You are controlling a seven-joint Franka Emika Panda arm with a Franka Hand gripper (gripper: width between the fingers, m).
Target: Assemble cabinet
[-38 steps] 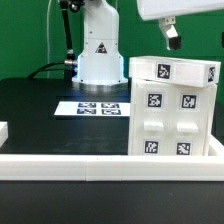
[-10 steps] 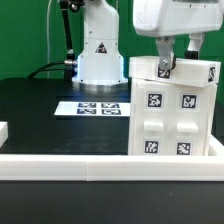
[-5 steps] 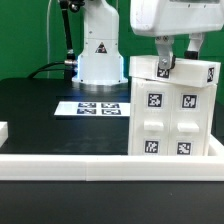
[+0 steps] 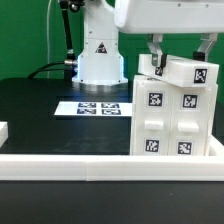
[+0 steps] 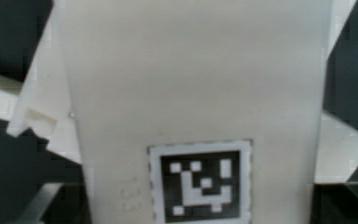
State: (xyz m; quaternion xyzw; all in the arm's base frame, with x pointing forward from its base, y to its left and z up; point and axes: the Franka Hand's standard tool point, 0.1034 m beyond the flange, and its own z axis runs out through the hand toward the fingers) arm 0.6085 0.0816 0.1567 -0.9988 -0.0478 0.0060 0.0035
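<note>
The white cabinet body point(image 4: 170, 122) stands upright at the exterior view's right, its front showing several tags and small panels. My gripper point(image 4: 180, 56) is just above it, shut on a white tagged top panel point(image 4: 192, 73), one finger point(image 4: 155, 62) on each side. The panel sits tilted on the body. In the wrist view the same panel point(image 5: 176, 90) fills the picture between the jaws, with one tag near my gripper point(image 5: 197, 208). The dark fingers show only at the panel's edges.
The marker board point(image 4: 98, 107) lies flat on the black table in front of the white robot base point(image 4: 98, 52). A white rail point(image 4: 90, 162) runs along the near edge. A small white piece point(image 4: 3, 130) sits at the exterior view's far left.
The gripper came down from above the cabinet onto the top panel and closed on it. Since half a second ago it has stayed closed and turned the panel.
</note>
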